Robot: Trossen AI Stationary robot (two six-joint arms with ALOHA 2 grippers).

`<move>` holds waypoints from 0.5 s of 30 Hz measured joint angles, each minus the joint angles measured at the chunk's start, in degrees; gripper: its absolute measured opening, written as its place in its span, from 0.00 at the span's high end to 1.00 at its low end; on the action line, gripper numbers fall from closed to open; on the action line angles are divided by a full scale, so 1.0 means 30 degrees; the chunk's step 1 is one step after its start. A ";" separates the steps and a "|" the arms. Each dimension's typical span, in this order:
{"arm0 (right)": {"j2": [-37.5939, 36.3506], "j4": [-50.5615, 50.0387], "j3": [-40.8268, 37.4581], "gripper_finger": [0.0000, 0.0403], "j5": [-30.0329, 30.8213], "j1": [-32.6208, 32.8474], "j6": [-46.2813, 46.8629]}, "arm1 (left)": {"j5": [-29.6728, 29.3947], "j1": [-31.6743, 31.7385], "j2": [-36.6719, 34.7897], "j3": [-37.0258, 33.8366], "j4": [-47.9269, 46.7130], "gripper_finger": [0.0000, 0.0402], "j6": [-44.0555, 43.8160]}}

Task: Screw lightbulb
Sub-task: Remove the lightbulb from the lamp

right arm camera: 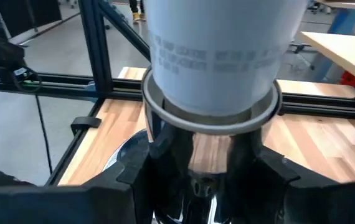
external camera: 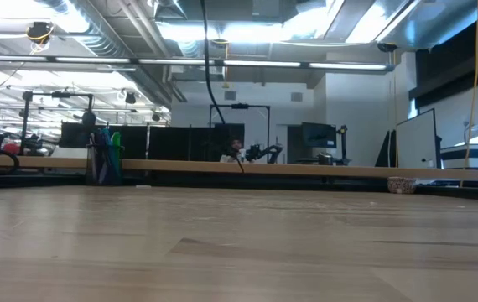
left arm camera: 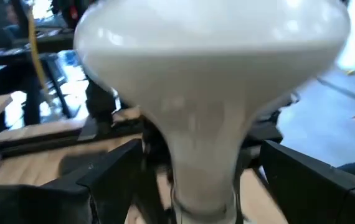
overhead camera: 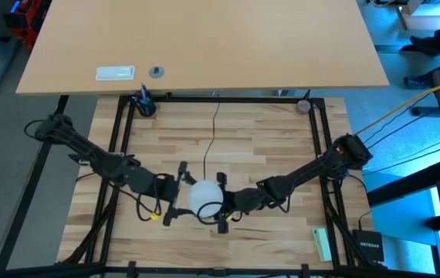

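Observation:
The frosted white lightbulb [overhead camera: 204, 197] is held globe up high above the table's near middle, its pale neck [right arm camera: 215, 56] seated in the shiny metal socket's rim [right arm camera: 165, 111]. A thin black cord [overhead camera: 214, 139] runs from the socket toward the far edge. My left gripper [overhead camera: 180, 193] is open, its fingers [left arm camera: 112, 177] standing on either side of the bulb's neck [left arm camera: 202, 143] with gaps showing. My right gripper [overhead camera: 221, 203] comes from the right and is shut on the socket below the bulb. The low view shows neither gripper nor bulb. My right gripper pinches the socket's body [right arm camera: 210, 152] just under its rim between its two fingers [right arm camera: 141, 171]. It comes roughly level from the table's right side. The socket is held upright with the bulb on top; its foot is well clear of the table.
A cup of pens [overhead camera: 143, 105] stands at the far left corner and a small roll [overhead camera: 304, 106] at the far right. A pale green block [overhead camera: 322, 243] lies near right. The black frame [overhead camera: 120, 139] borders the table; a light tabletop [overhead camera: 204, 38] lies beyond.

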 joint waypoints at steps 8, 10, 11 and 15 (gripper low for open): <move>0.0000 -0.0037 0.0000 0.56 -0.0523 0.0022 0.0085 | 0.3515 0.1083 0.0498 0.0000 0.1255 0.24 -0.0354; 0.0000 -0.0045 0.0000 0.56 -0.0540 0.0022 0.0130 | 0.3520 0.1109 0.0498 0.0000 0.1297 0.30 -0.0355; 0.0000 -0.0045 -0.0005 0.56 -0.0537 0.0022 0.0137 | 0.3520 0.1109 0.0498 0.0000 0.1297 0.33 -0.0334; 0.0000 -0.0059 -0.0007 0.56 -0.0310 0.0022 0.0123 | 0.3465 0.1109 0.0498 0.0000 0.1195 0.54 -0.0211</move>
